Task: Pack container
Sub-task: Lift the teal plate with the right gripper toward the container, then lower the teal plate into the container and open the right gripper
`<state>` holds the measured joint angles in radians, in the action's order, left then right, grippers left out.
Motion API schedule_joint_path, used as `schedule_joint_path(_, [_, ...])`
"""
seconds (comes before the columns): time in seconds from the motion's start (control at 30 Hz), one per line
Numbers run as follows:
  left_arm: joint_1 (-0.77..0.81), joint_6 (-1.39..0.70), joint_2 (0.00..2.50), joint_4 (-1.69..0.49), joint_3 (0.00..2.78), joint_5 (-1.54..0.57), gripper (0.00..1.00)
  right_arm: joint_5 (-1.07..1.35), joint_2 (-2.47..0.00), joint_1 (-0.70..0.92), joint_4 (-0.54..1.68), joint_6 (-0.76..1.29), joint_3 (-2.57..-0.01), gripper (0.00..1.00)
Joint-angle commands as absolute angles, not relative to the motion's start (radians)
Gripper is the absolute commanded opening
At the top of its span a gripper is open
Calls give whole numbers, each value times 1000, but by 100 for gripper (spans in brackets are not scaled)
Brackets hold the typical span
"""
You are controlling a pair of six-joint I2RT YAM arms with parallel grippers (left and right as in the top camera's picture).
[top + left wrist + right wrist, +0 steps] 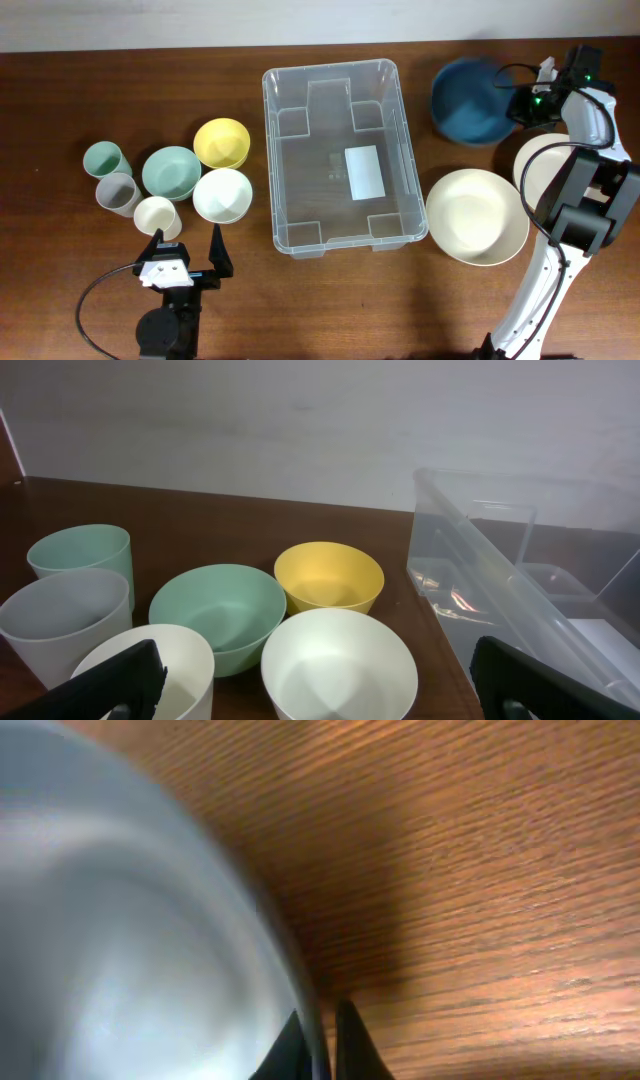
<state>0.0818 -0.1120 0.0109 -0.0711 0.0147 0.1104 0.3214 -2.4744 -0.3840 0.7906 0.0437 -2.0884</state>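
Right arm stretches to the far table (60, 120) edge, elbow folded over a white bowl (532, 160). Right gripper (522, 103) is clamped on the rim of a blue bowl (468, 100), one finger either side; the bowl looks blurred. Bare wood lies beyond its fingers. Container (270, 160) sits past the blue bowl, well apart from this gripper, open side up. Cream bowl (477, 215) is beside the container's near corner. Left arm sits low at the near edge. Left gripper (187, 255) is spread wide, gripping nothing, with a cream cup (157, 215) and a pale bowl (222, 195) just ahead; the container is ahead-right, apart.
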Motion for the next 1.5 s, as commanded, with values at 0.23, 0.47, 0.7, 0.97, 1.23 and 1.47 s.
schedule_joint_path(0.23, [78,-96,6,-72,10,101,100,374,-2480,-389,781,43,-2133,4])
schedule_joint_path(0.47, [78,-96,6,-72,10,101,100,443,-2471,-389,781,101,-2163,4])
schedule_joint_path(0.7, [78,-96,6,-72,10,101,100,464,-2436,-380,830,133,-2366,4])
schedule_joint_path(0.97, [78,-96,6,-72,10,101,100,464,-2435,-300,1046,131,-2764,4])
schedule_joint_path(1.23, [78,-96,6,-72,10,101,100,459,-2435,-96,1329,19,-3046,4])
schedule_joint_path(1.47, [78,-96,6,-72,10,101,100,330,-2436,120,1547,-84,-3040,4])
